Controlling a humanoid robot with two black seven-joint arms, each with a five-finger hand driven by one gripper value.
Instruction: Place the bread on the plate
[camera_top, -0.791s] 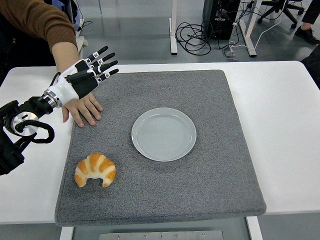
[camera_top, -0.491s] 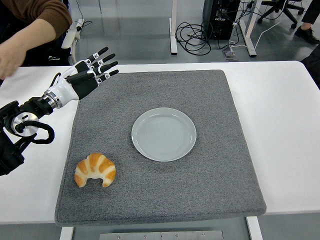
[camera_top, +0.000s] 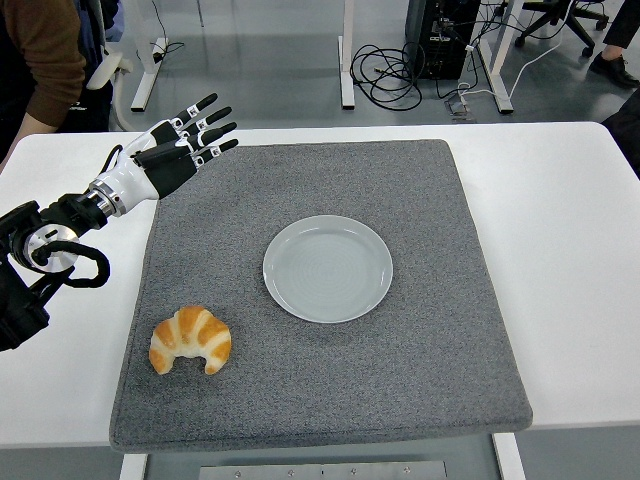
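Head view: bread (camera_top: 190, 340) well below robot hand (camera_top: 178, 148).

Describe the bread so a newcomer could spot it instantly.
A grey mat covers most of the white table, with a round plate near its middle. The bread lies at the mat's near-left corner: a golden curved croissant, the only food there.
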